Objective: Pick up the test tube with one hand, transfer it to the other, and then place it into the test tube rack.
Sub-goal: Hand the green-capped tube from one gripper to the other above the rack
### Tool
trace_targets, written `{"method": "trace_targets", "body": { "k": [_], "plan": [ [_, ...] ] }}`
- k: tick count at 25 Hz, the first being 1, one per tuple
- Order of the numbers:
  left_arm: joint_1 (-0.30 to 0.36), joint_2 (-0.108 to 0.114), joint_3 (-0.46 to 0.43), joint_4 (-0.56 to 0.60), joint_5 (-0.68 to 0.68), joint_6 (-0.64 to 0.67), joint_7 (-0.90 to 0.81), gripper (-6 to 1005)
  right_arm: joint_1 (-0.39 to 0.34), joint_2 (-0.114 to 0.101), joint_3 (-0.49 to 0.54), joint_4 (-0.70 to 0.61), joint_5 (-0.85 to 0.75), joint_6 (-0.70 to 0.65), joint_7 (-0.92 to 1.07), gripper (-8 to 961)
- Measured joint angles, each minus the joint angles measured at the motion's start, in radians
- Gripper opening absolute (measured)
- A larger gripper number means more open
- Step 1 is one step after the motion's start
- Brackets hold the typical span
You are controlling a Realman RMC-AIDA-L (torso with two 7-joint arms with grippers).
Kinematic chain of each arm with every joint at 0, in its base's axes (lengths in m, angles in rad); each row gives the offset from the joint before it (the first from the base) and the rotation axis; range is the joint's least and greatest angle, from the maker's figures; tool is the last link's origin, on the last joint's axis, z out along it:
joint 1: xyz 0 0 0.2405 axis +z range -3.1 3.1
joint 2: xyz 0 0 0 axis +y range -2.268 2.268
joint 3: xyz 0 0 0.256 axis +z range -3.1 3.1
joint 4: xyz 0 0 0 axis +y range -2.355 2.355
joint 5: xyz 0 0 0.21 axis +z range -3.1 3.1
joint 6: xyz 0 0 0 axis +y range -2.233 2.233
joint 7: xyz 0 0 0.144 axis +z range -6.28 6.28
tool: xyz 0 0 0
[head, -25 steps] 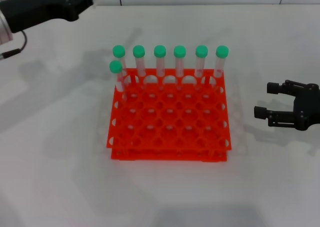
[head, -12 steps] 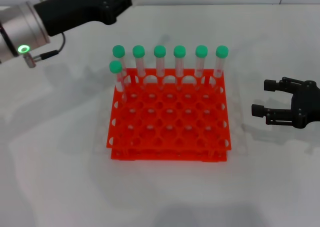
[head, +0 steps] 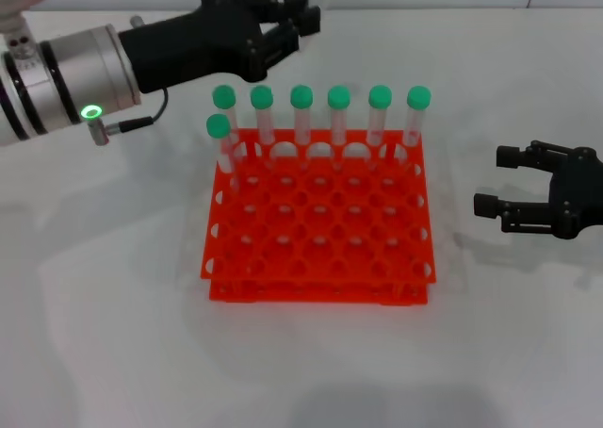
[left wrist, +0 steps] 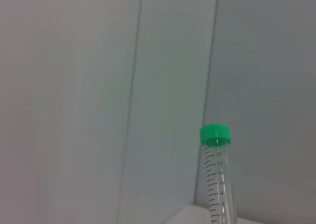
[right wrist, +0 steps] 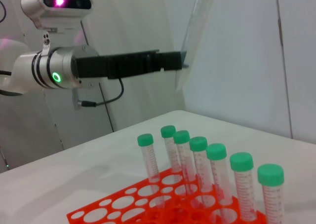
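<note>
Silver-grey wrist with the green light first: your left claw (head: 300,23) is raised above the worktop (head: 104,353), beyond the back row of the rack. It is clenched on the test tube (right wrist: 197,17). The right wrist view shows the tube pinched low on its clear body, and it leans upward from the prongs with the green cap (left wrist: 215,134) on top.

Treat the tube as light, stiff and slick. A hard squeeze could likely crack thin plastic, and a loose one may let it pivot. For the handover, take it on the bare stretch just under the cap, above the left claw's hold.

Below and right of that claw sits the orange-red test tube rack (head: 320,258). It holds seven other tubes (head: 301,117) along its far side, and most holes are free.

Your right claw (head: 497,180) hovers just beside the rack's right edge, well apart from the tube. Its prongs are spread and hold nothing.
</note>
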Motion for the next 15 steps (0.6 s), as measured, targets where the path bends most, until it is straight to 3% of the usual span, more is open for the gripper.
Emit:
{"method": "trace_targets", "body": {
  "k": [15],
  "plan": [
    [-0.002,0.012,0.070,0.000,0.051,0.014,-0.034,191,0.002,-0.001,0.001,-0.020,0.014,-0.009,0.004,823]
  ]
}}
